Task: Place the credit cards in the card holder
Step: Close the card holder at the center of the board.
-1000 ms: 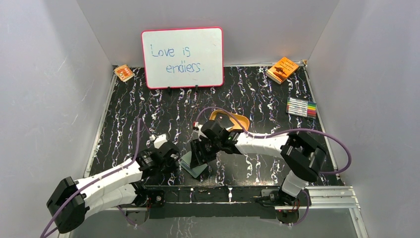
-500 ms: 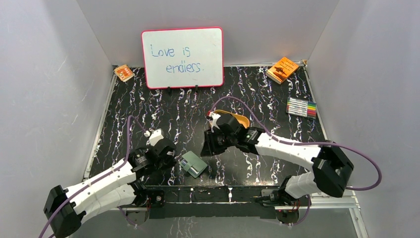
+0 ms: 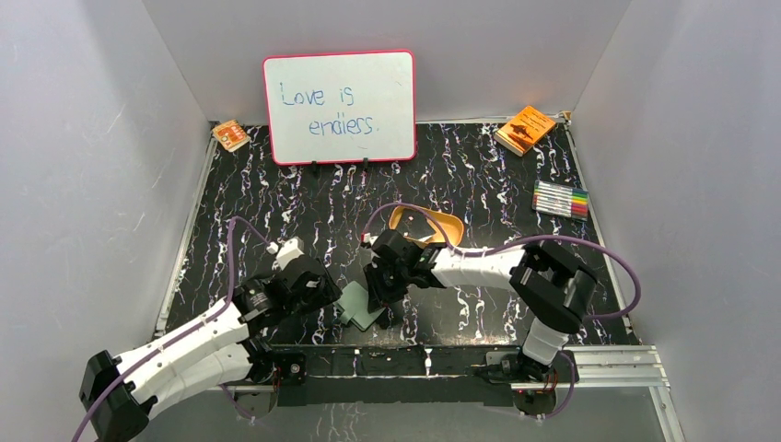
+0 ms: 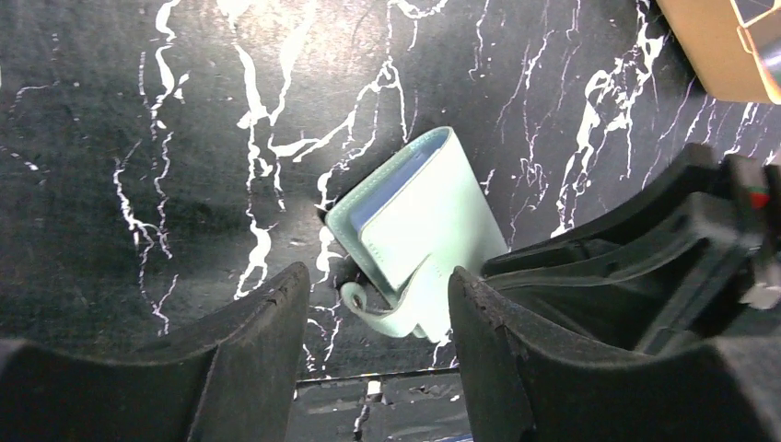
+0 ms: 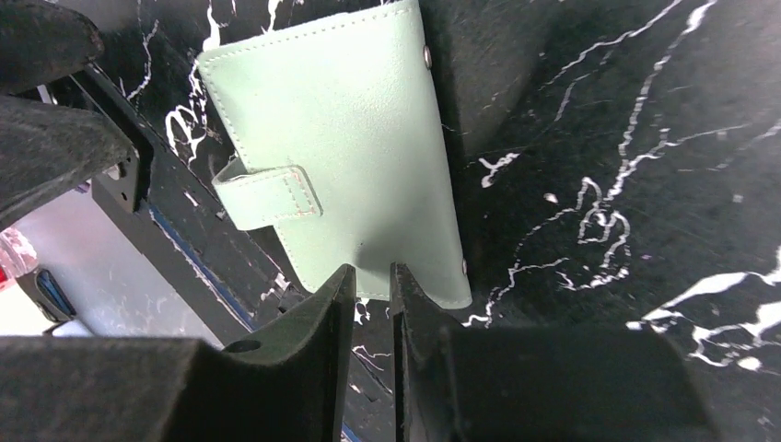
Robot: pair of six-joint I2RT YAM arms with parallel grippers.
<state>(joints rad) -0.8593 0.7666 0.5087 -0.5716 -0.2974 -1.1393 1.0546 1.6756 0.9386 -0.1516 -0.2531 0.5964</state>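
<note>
I see the sage-green fold-over card holder (image 3: 360, 307) lying closed and flat on the black white-veined desk (image 3: 479, 184), a little nearer the arm bases than the tan-orange oval tray (image 3: 449, 226). My right pincer (image 5: 372, 272) hangs on the tray's side of it, pads drawn almost together with only a slit between, tips over the holder's edge; I cannot tell whether they touch it. My left pincer (image 4: 378, 276) stands spread on the side away from the tray.
</note>
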